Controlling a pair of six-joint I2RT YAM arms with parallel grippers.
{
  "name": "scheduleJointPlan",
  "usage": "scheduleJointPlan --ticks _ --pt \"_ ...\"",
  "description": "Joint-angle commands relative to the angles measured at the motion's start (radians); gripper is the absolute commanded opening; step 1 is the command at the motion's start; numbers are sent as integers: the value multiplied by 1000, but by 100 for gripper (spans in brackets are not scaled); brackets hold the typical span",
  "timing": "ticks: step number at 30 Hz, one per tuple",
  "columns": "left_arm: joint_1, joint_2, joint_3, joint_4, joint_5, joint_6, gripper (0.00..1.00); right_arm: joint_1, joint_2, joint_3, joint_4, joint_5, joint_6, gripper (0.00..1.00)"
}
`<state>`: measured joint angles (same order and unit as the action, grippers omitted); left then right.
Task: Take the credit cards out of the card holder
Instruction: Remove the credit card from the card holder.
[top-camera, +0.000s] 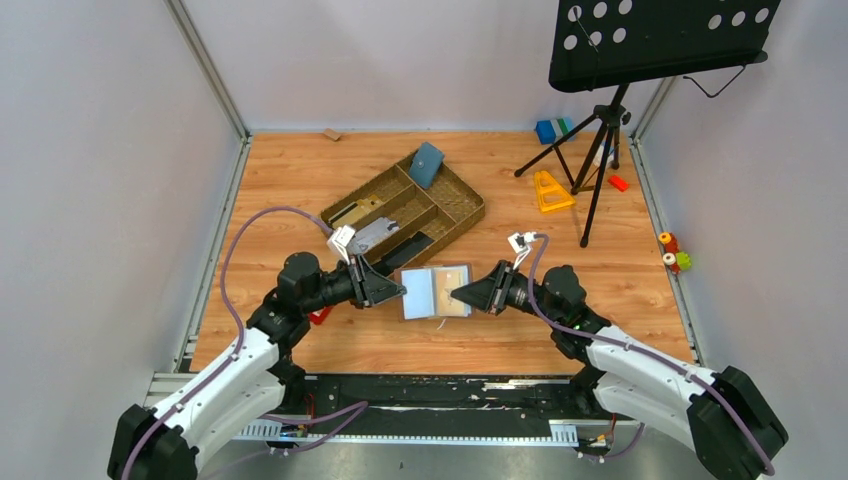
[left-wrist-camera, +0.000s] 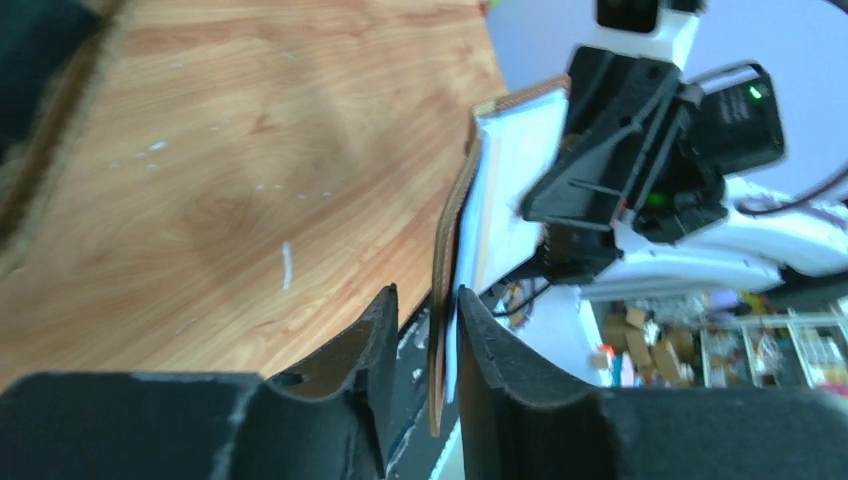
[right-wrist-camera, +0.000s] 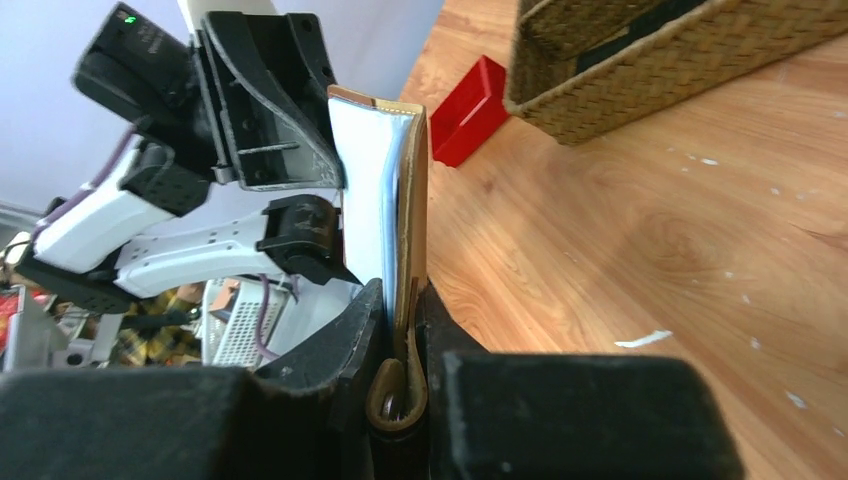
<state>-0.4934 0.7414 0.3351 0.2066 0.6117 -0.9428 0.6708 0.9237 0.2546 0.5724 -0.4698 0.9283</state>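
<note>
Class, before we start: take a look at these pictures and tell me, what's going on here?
A small brown leather-look card holder, spread open and facing up, hangs between two robot arms over the wooden table. The right gripper is clamped on one edge, by the closing tab. The left gripper straddles the opposite edge, its jaws slightly apart.

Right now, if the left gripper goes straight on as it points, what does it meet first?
The card holder, already between the left gripper's jaws; just behind it, likely the right gripper facing it.
</note>
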Motion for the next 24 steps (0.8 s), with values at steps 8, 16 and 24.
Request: scheduleJointPlan --ticks 8,16,24 --pt "-4 -186 199 -540 -370 325 61 -4 -60 77 -339 195 -189 0" --pt "-74 -90 172 -313 -138 258 60 -4 31 79 -226 94 -150 0" --pt "-160 41 178 -226 -140 222 44 -5 44 59 -141 39 -119 0"
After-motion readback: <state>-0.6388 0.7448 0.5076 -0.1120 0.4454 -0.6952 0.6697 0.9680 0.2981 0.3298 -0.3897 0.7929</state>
